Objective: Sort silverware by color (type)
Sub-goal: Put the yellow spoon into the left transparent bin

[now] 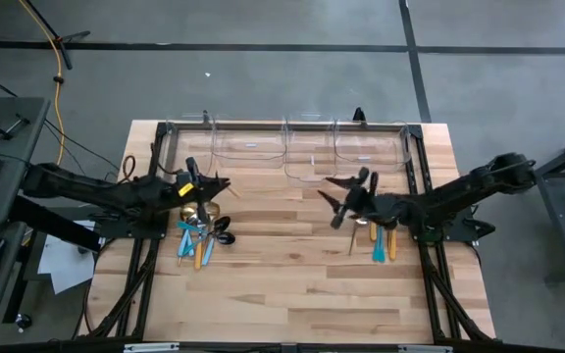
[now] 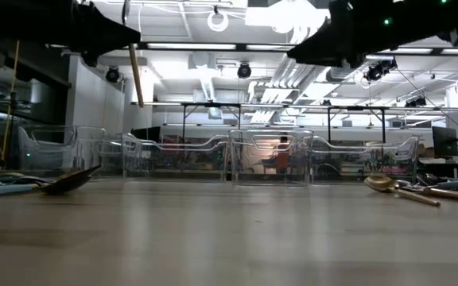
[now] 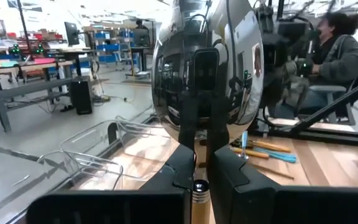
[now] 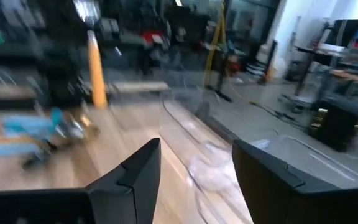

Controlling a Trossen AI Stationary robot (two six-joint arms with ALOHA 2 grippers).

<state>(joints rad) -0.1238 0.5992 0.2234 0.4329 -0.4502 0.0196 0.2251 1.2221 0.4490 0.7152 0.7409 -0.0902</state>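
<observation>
Clear bins point(image 1: 307, 147) look empty — sorting barely begun: left tool point(image 1: 207, 188) lifted near the bins, clamped on an orange-handled spoon point(image 3: 205, 68); right tool point(image 1: 346, 196) gapes, holding nothing — remaining silverware point(image 1: 202, 238) lies in two piles on the desk point(image 1: 292, 284).

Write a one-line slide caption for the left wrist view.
Left claw shut on a silver-headed spoon with an orange handle, raised above the wooden table near clear bins.
</observation>
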